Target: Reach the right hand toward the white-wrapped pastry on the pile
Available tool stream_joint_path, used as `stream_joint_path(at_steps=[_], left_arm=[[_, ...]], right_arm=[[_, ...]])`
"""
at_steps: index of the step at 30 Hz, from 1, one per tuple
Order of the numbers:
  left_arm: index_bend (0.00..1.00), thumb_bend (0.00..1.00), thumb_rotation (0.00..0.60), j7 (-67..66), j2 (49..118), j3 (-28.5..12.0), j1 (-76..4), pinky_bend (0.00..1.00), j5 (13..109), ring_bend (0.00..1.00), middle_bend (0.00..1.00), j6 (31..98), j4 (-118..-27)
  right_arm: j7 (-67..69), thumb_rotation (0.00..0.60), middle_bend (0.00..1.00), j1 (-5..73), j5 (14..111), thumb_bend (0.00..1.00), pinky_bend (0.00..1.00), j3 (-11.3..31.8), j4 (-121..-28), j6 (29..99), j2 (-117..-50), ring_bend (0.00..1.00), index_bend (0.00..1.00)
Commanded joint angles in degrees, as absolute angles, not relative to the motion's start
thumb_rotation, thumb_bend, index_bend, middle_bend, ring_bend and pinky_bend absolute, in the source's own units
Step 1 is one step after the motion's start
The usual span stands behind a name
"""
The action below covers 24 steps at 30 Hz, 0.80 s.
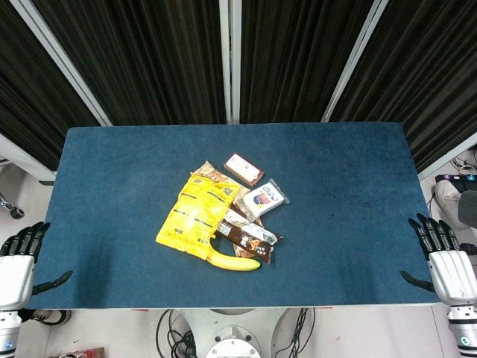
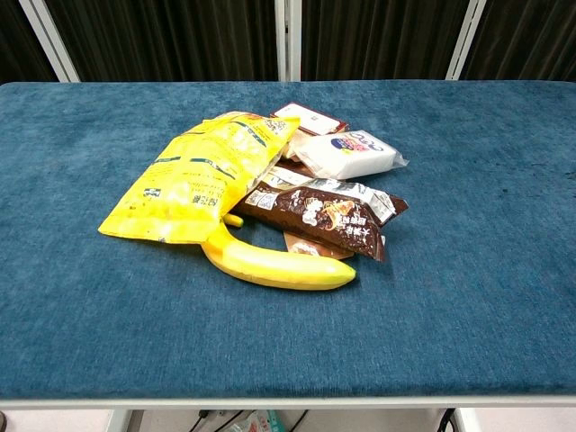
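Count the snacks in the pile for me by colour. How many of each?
Yellow: 2, the chip bag and the banana
Brown: 2, the chocolate bar wrapper and the small brown-edged box at the back
White: 1, the wrapped pastry
Tan: 1, the partly hidden packet
Total: 6 that I can tell apart; more wrappers may lie hidden underneath.

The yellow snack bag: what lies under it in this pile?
The yellow snack bag covers the banana's stem end and overlaps the brown wrapper's left edge. At its far end a tan packet peeks out. Anything else beneath is hidden.
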<state>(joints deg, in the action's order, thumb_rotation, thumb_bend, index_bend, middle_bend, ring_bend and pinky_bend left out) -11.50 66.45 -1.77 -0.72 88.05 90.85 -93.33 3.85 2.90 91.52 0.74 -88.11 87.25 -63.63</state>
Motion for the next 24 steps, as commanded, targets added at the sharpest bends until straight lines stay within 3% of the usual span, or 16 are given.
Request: stream_joint_path(at_steps=[1, 11, 17, 24], left_arm=[[0.11, 0.07, 0.434, -11.5, 66.5, -1.8, -0.7, 0.21, 88.1, 0.11, 0.09, 90.9, -93.3], [0.11, 0.07, 0.435, -11.2, 66.4, -1.7, -1.0, 0.21, 88.6, 0.11, 0.09, 90.8, -93.7], [0.11, 0.07, 0.431, -11.5, 66.2, -1.5, -0.9, 0.21, 89.4, 0.11, 0.09, 91.2, -94.0], [0.11, 0.07, 0.433, -11.2, 66.8, -1.4, -1.0, 0.21, 89.3, 0.11, 0.09, 90.7, -93.4]], right_arm=[[3.8, 0.6, 0.0, 3.0, 91.6, 0.0, 0.0, 0.7, -87.9, 87.0, -63.8, 0.0, 0.0], [3.1, 0.6, 0.0, 6.4, 91.4, 0.0, 0.0, 1.6, -90.1, 82.4, -63.0, 0.0, 0.0], [-1.6, 0.6, 0.0, 14.3, 88.0, 0.0, 0.0, 6.1, -93.4, 72.9, -62.6, 0.0, 0.0], [-9.8, 0.6, 0.0, 27.6, 76.4, 0.02, 0.0, 13.7, -93.6, 57.3, -67.6, 0.0, 0.0]])
